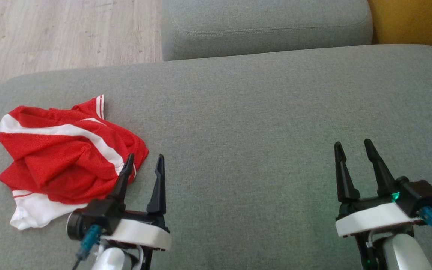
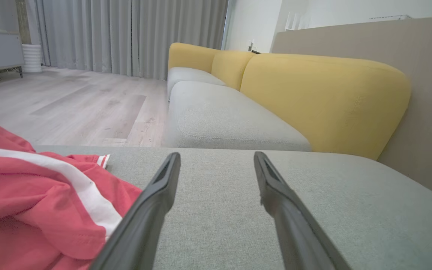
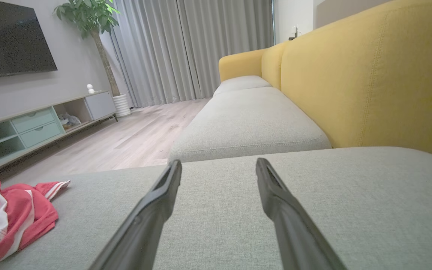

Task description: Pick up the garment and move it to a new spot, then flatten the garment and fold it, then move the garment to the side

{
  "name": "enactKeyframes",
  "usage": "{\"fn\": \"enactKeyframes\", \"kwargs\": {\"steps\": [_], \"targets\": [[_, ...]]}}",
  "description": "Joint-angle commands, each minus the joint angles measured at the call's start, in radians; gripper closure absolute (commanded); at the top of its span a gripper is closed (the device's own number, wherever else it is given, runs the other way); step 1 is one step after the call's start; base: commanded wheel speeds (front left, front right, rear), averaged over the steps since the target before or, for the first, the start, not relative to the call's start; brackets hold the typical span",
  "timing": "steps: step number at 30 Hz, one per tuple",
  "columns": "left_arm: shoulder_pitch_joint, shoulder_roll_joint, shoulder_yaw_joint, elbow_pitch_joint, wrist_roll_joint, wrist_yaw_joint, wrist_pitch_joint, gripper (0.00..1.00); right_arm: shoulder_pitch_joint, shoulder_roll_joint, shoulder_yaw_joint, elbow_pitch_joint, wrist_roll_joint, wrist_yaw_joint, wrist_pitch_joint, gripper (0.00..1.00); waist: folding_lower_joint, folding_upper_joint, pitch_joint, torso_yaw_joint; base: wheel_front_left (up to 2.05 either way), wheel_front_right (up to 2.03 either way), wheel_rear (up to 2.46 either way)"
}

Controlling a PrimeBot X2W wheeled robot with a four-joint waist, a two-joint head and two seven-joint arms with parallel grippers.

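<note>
A red garment (image 1: 62,153) with white stripes lies crumpled on the left part of the grey sofa seat (image 1: 257,123). It also appears at the lower left of the left wrist view as the garment (image 2: 32,195), and at the far left of the right wrist view as the garment (image 3: 9,217). My left gripper (image 1: 144,161) stands open just right of the garment's edge, its left finger overlapping the cloth's rim in the head view, nothing between the fingers. Far to the right, my right gripper (image 1: 353,144) is open over bare cushion.
A second grey seat cushion (image 1: 268,26) adjoins the far edge, with a yellow backrest (image 2: 324,101) along the right. Wooden floor (image 1: 51,33) lies beyond the seat's left far edge. A TV cabinet (image 3: 32,123) and a potted plant (image 3: 92,22) stand across the room.
</note>
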Motion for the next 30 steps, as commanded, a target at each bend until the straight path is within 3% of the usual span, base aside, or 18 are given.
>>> {"fn": "enactKeyframes", "kwargs": {"steps": [1, 22, 30], "targets": [[-0.055, 0.019, 0.009, -0.03, 0.037, 0.01, -0.019, 0.0, -0.046, -0.008, 0.024, -0.045, -0.038, -0.001, -0.016, 0.0, -0.0001, 0.0, 0.0, 0.0, 0.0, 0.0, 0.0], [-0.111, 0.072, -0.154, 0.063, 0.305, 0.083, -0.08, 0.0, -0.052, -0.01, 0.072, -0.058, -0.364, -0.001, -0.078, 0.0, -0.0001, 0.0, -0.013, -0.003, 0.0, 0.0, 0.0], [-0.09, 0.034, -0.106, 0.037, 0.245, 0.081, -0.1, 0.0, -0.038, -0.01, 0.055, -0.076, -0.323, -0.001, -0.098, 0.0, -0.0001, 0.0, -0.012, 0.004, 0.0, 0.0, 0.0]]}}
